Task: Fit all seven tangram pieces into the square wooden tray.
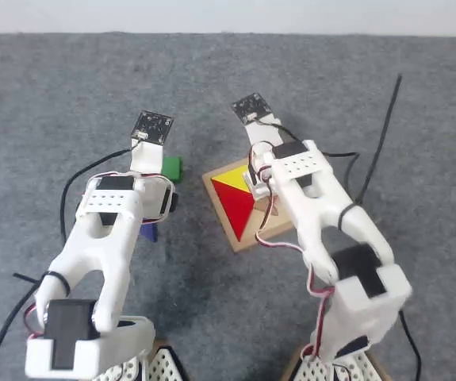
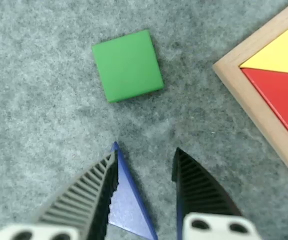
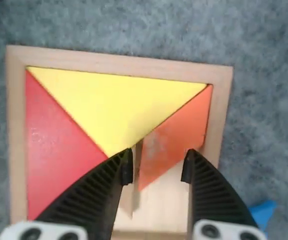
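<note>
We see a worktop [image 1: 37,95] whose whole surface is grey, speckled and fibrous, with a short, matted nap that shows plainly in both wrist views. In the high view, a pale, plain wall [image 1: 212,16] runs along its far edge and meets it in a straight line. Light is soft and even; we note only faint, diffuse shadows on the grey surface.

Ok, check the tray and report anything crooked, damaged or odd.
Nothing is clearly askew: the red triangle, yellow triangle and orange parallelogram lie flat in the wooden tray. The orange one has a pale, scuffed-looking patch near the yellow's tip, though that could be glare.
</note>
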